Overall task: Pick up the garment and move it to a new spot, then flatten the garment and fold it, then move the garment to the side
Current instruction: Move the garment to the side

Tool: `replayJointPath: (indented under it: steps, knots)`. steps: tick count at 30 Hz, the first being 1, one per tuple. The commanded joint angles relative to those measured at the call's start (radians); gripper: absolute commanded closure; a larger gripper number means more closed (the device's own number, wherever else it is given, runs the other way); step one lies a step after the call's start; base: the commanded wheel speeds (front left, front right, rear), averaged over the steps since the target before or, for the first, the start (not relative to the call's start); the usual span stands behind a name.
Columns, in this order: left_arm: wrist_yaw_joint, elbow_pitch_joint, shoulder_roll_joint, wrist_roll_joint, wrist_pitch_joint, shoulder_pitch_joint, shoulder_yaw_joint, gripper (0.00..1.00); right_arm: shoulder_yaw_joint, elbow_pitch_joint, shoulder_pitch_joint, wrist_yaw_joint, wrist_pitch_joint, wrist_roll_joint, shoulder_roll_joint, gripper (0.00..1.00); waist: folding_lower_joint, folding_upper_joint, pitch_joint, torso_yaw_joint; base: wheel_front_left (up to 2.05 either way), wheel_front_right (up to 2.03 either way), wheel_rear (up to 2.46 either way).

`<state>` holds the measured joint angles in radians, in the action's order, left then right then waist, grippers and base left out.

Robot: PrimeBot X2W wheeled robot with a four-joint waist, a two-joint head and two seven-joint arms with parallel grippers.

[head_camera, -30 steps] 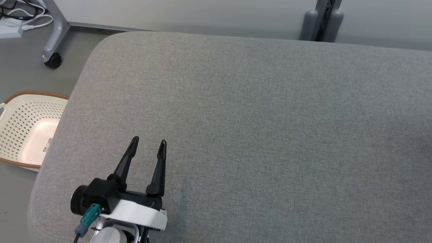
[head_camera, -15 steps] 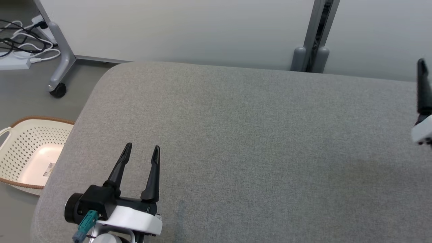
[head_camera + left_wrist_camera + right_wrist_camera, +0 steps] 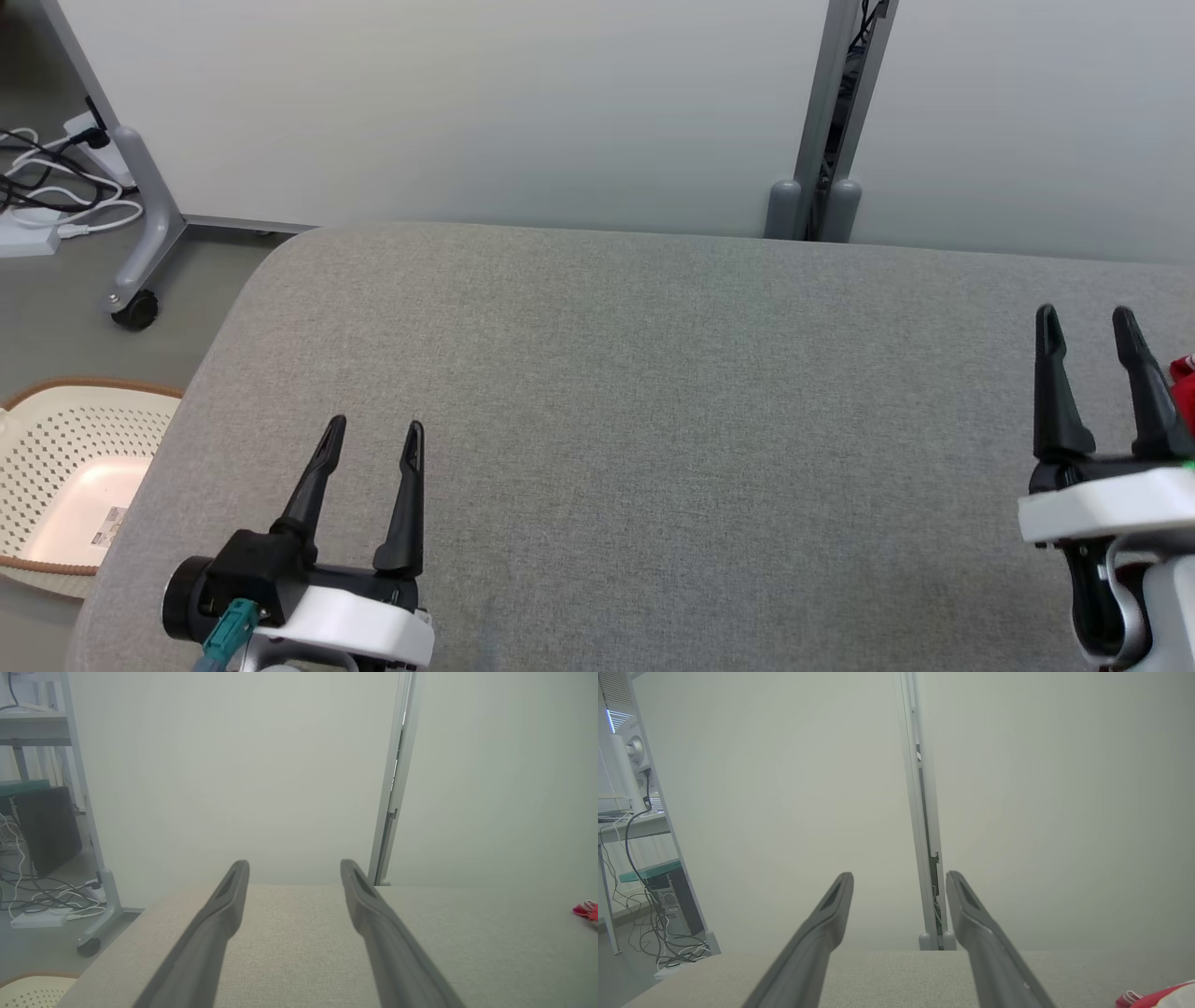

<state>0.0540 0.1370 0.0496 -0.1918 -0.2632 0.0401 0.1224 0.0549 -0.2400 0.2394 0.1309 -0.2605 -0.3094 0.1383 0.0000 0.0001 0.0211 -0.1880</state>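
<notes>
Head: our left gripper (image 3: 374,427) and right gripper (image 3: 1084,315) over the grey table (image 3: 653,420), fingers spread, empty; red garment (image 3: 1184,373) at table's right edge; basket (image 3: 47,439) beside table's left, label unreadable | Left wrist: garment on table's far right | Right wrist: garment on table, lower right.

We see a grey fabric counter (image 3: 653,373) with a rounded corner. On the floor (image 3: 56,345) off its left edge sits a cream perforated basket (image 3: 37,439) with a brown rim. Farther back stand a grey leg (image 3: 157,201) on a black caster (image 3: 135,313), tangled cables (image 3: 47,201) and a pale wall (image 3: 467,103).
</notes>
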Motion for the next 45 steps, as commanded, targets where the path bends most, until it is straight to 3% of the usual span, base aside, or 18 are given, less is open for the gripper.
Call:
replayJointPath:
  steps: [1, 7, 14, 20, 45]
  knots:
    - [0.007, 0.004, 0.003, -0.008, -0.001, -0.016, 0.001, 0.0, 0.026, 0.023, -0.044, 0.0, -0.006, 0.004, -0.018, 0.0, 0.0, -0.0001, 0.008, 0.007, 0.0, 0.0, 0.0]
    - [0.011, 0.026, 0.003, -0.024, 0.0, -0.042, 0.013, 0.0, 0.068, 0.072, -0.17, 0.0, -0.005, 0.078, -0.064, 0.0, 0.0, -0.0001, 0.027, 0.02, 0.0, 0.0, 0.0]
    - [-0.001, 0.035, 0.003, -0.019, -0.001, -0.061, 0.032, 0.0, 0.081, 0.11, -0.267, 0.0, -0.006, 0.088, -0.085, 0.0, 0.0, -0.0001, 0.043, 0.035, 0.0, 0.0, 0.0]
    - [-0.007, 0.024, 0.003, -0.007, -0.001, -0.073, 0.04, 0.0, 0.057, 0.107, -0.293, 0.0, -0.006, 0.05, -0.085, 0.0, 0.0, -0.0001, 0.049, 0.041, 0.0, 0.0, 0.0]
    - [-0.008, 0.021, 0.003, -0.032, -0.001, -0.064, 0.038, 0.0, 0.024, 0.09, -0.28, 0.0, -0.006, 0.074, -0.085, 0.0, 0.0, -0.0001, 0.043, 0.037, 0.0, 0.0, 0.0]
